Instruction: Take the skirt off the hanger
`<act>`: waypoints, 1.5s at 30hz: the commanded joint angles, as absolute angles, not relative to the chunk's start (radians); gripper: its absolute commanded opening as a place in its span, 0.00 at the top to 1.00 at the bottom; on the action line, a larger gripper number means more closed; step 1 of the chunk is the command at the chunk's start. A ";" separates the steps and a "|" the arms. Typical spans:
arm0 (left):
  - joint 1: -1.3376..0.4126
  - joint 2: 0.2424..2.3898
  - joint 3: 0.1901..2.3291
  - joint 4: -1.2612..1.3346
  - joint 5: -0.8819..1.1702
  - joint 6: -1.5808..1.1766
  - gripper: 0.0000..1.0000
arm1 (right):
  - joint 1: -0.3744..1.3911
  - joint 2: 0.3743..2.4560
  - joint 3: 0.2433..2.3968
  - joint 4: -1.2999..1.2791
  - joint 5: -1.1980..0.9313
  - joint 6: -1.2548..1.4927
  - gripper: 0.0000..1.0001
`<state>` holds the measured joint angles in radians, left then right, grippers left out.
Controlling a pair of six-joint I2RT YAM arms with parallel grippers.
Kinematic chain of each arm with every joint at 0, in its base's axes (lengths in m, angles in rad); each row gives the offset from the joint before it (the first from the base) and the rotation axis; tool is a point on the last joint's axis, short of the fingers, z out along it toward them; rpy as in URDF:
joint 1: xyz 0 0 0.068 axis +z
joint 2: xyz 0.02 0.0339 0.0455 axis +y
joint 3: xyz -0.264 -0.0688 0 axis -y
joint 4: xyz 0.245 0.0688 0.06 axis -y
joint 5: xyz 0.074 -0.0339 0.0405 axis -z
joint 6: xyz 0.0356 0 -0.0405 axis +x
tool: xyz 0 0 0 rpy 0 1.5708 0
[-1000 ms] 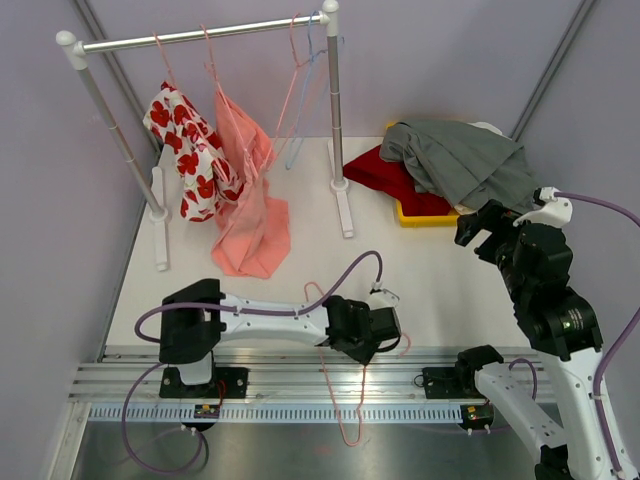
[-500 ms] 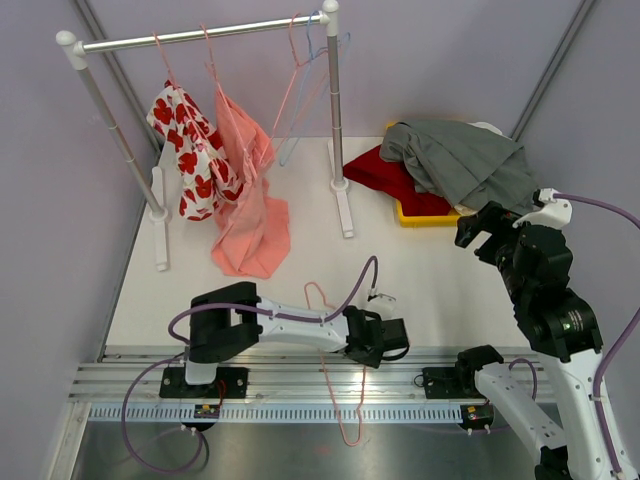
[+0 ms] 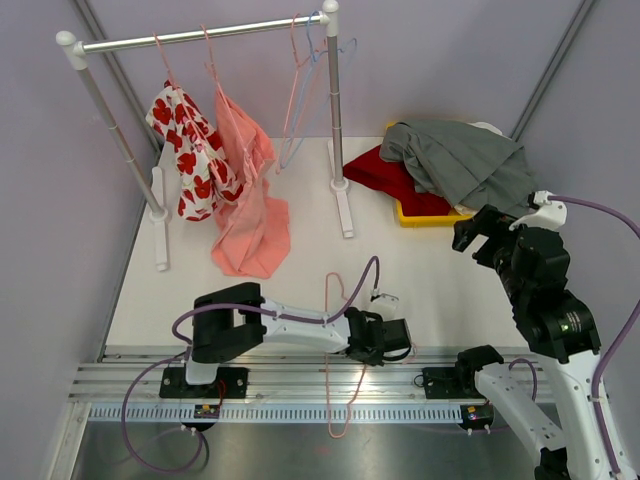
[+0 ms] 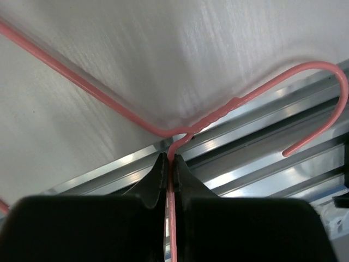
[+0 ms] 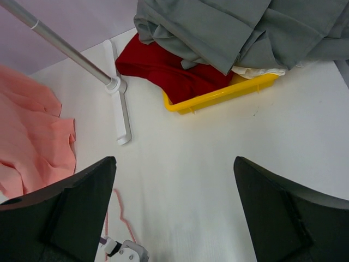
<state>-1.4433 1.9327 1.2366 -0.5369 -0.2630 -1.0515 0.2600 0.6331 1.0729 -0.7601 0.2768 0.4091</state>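
Observation:
My left gripper [image 3: 398, 340] is shut on a bare pink wire hanger [image 3: 335, 380] at the table's near edge. In the left wrist view the jaws [image 4: 169, 164] pinch the hanger [image 4: 234, 101] just below its twisted neck, and its hook lies over the metal rail. No cloth is on this hanger. A pink skirt [image 3: 250, 215] hangs from a hanger on the rack rail [image 3: 200, 35], beside a red-and-white patterned garment [image 3: 190, 160]. My right gripper [image 3: 478, 232] is open and empty above the table's right side [image 5: 174, 164].
Empty pink and blue hangers [image 3: 300, 90] hang at the rail's right end. A yellow tray [image 3: 425, 214] at the back right holds a grey garment [image 3: 460, 160] and red cloth [image 3: 375, 170]. The rack's white feet [image 3: 345, 205] stand on the table.
My left gripper has slid right along the near edge with the hanger, and the hanger's hook has shifted over the rail. The right arm has barely moved.

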 commanded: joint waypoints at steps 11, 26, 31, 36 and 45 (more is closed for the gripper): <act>-1.477 1.235 1.350 -1.031 -0.040 -0.727 1.00 | 0.262 0.629 1.118 -0.508 -0.729 0.305 0.00; -1.477 0.861 1.338 -0.754 0.448 -0.943 1.00 | 0.377 0.821 1.302 -0.043 -1.535 0.563 0.00; -1.477 0.960 1.518 -0.625 0.428 -0.950 1.00 | 0.538 0.934 1.376 -0.134 -1.531 0.462 0.00; -1.477 1.012 1.490 -0.320 0.414 -1.017 1.00 | 0.650 1.005 1.425 -0.225 -1.497 0.331 0.01; -1.476 1.014 1.396 -0.048 0.410 -1.069 1.00 | 0.695 1.074 1.470 -0.207 -1.491 0.313 0.00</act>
